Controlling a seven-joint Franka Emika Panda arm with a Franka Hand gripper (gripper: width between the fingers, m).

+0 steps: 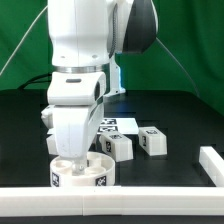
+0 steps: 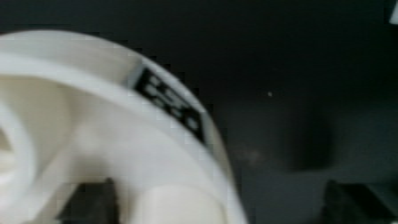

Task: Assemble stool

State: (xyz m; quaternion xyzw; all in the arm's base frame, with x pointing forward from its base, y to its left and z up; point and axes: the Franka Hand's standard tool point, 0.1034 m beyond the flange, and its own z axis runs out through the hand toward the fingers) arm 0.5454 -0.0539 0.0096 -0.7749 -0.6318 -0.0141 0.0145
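The white round seat (image 1: pixel 78 182) of the stool lies flat at the exterior view's lower left, with square tags on its side wall. My gripper (image 1: pixel 78 157) hangs straight over it, low, with its fingers reaching down at the seat's top. In the wrist view the seat's rim (image 2: pixel 151 150) with one tag fills the left half or so. My gripper (image 2: pixel 226 203) is open and straddles the rim: one dark fingertip (image 2: pixel 89 200) is inside the ring, the other stands well clear outside. Two blocky white legs (image 1: pixel 116 146) (image 1: pixel 153 140) lie on the black table beside the seat.
The marker board (image 1: pixel 118 124) lies flat behind the legs. A long white bar (image 1: pixel 150 196) runs along the table's front edge. Another white bar (image 1: pixel 212 166) lies at the exterior view's right. The arm's body hides the table behind the seat.
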